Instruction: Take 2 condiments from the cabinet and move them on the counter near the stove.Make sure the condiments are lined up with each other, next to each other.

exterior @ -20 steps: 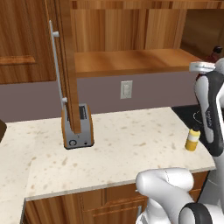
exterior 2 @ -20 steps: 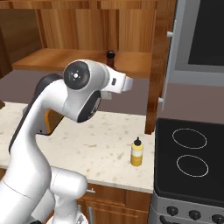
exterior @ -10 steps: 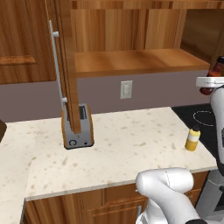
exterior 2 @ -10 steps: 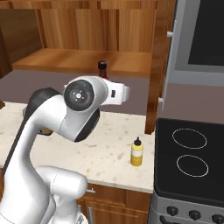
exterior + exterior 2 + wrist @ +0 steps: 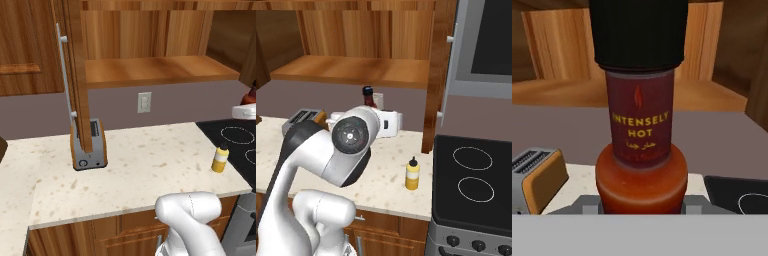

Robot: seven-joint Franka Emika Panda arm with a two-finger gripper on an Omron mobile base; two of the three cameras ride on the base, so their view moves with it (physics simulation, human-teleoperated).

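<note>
The fingers [image 5: 641, 207] are gripping the red sauce bottle [image 5: 641, 145] low on its bulging base, so the bottle is standing upright straight ahead of them, its black cap [image 5: 638, 32] rising well above. From the right base camera the bottle [image 5: 369, 97] is showing just past the arm's white wrist, in the air above the tabletop [image 5: 381, 172] and below the cabinet shelf [image 5: 351, 70].

The yellow squeeze bottle [image 5: 412, 174] is standing on the tabletop beyond the fingers and lower, just beside the stove [image 5: 476, 180]. The toaster [image 5: 534, 177] is sitting off to one side of the fingers.

The red bottle looks stiff, light and probably smooth, so it could slip or twist if swung fast. A grip this low is leaving a tall top to tip over; a hold nearer the straight labelled neck would likely steady it more. It should be lowered gently and level, beside the yellow bottle.
</note>
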